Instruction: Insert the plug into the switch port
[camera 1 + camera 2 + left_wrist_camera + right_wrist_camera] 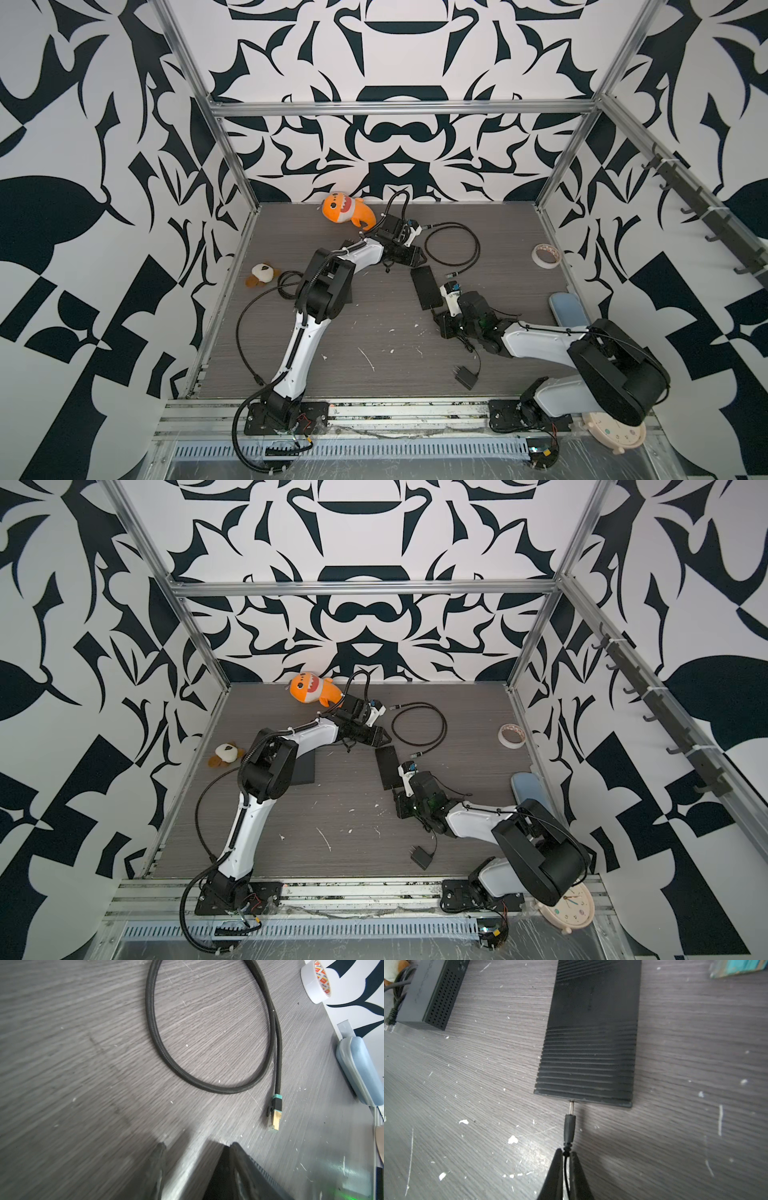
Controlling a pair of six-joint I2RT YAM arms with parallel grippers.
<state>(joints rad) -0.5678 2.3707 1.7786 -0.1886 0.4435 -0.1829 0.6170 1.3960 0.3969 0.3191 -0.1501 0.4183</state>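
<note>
Centre table: right arm (536, 340) stretched low, right gripper (566, 1152) pinched narrow on the plug (569, 1128) at its cord collar. Metal tip meets the port (572, 1101) in the ribbed switch (589, 1053), part still bare. Far centre: left arm (299, 332) elbow-high, left gripper (197, 1145) half-wide, holding nothing, near a cable (151, 1032) loop. Tape (316, 982): red print, unreadable.
</note>
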